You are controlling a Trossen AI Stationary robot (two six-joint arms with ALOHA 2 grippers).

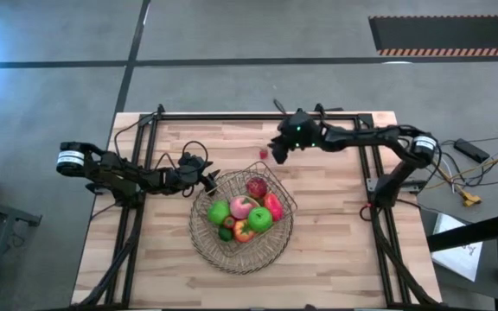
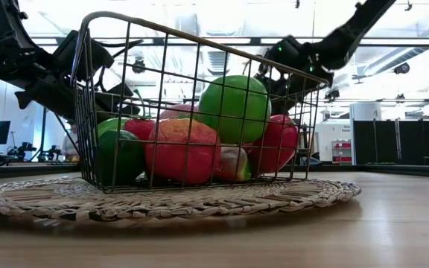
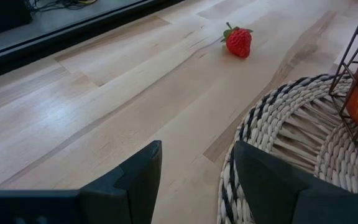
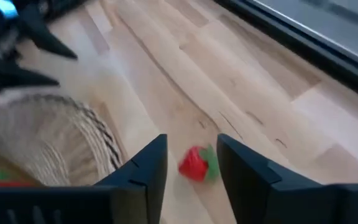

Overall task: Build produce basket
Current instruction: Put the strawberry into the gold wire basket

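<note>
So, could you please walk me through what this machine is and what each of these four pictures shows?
It is a robot with two dark arms at a wooden table. One picture looks straight down, one looks level across the tabletop, and two come from cameras on the arms' wrists. On a round woven mat stands a wire basket filled with toy fruit: a green apple, a peach and others. One strawberry lies loose on the wood. The right gripper hovers over it with its fingers apart, holding nothing. The left gripper waits open at the mat's edge, also empty.
</note>
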